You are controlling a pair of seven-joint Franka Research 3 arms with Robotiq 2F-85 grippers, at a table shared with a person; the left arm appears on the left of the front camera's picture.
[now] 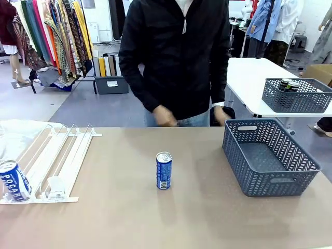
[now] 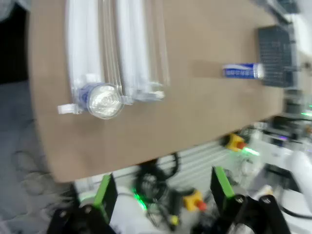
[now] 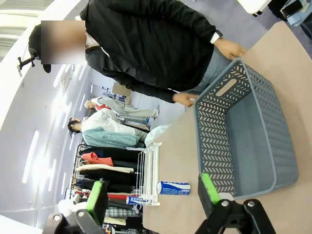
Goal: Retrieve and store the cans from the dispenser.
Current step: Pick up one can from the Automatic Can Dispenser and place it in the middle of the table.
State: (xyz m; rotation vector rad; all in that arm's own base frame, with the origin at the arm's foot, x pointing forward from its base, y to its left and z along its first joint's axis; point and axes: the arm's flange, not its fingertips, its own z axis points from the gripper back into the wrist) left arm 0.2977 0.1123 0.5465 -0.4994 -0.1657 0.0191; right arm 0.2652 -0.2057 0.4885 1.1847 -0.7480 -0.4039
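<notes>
Green-padded, the left gripper [image 2: 163,190] and right gripper [image 3: 153,192] both gape wide, holding nothing. One blue can [image 1: 13,180] rests against the front stop of the dispenser [image 1: 57,155], leftmost lane. A second can [image 1: 164,170] stands upright mid-table, the grey basket [image 1: 275,184] well to its right. Beyond stands a person [image 1: 176,57].

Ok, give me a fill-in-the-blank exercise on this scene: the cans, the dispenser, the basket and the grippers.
1. The middle can stands ____ on the table.
2. The number of cans in the dispenser is ____.
3. The near basket is ____ inside.
4. The left gripper and the right gripper are both ____.
Missing words: upright; one; empty; open.
</notes>
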